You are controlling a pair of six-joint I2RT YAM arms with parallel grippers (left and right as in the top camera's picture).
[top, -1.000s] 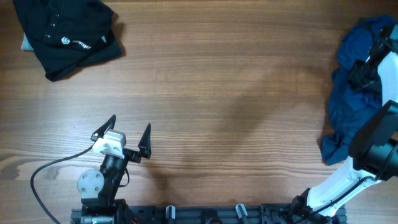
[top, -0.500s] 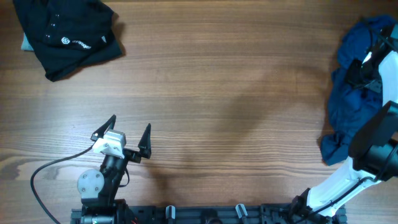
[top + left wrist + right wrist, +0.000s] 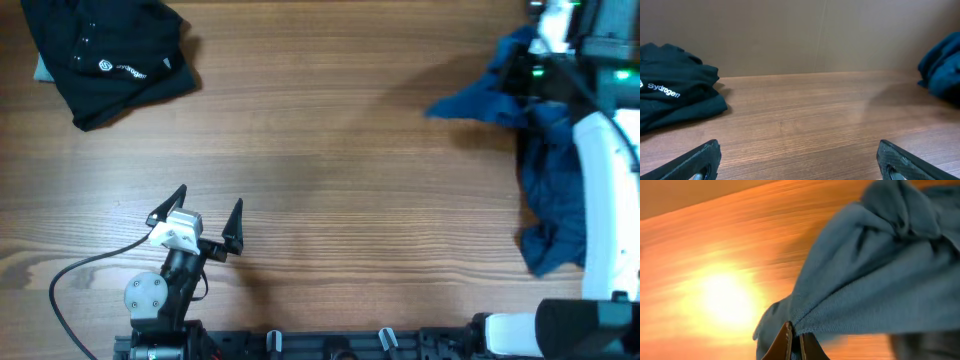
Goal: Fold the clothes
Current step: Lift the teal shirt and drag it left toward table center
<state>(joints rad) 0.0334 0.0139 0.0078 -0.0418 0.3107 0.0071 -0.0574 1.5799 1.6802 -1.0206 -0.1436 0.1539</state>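
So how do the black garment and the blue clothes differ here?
The black garment sits at the far left corner of the table, untouched; the blue clothes lie along the right edge, a fold pinched by the right gripper. The black garment shows white print; the blue clothes look plain. The black garment is a compact heap; the blue clothes sprawl. Both are crumpled.

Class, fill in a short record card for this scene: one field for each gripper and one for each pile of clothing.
Left gripper: open, holding nothing
Right gripper: shut on an edge of the blue clothes
Blue clothes: crumpled heap at the right side of the table
Black garment: bunched, far left corner
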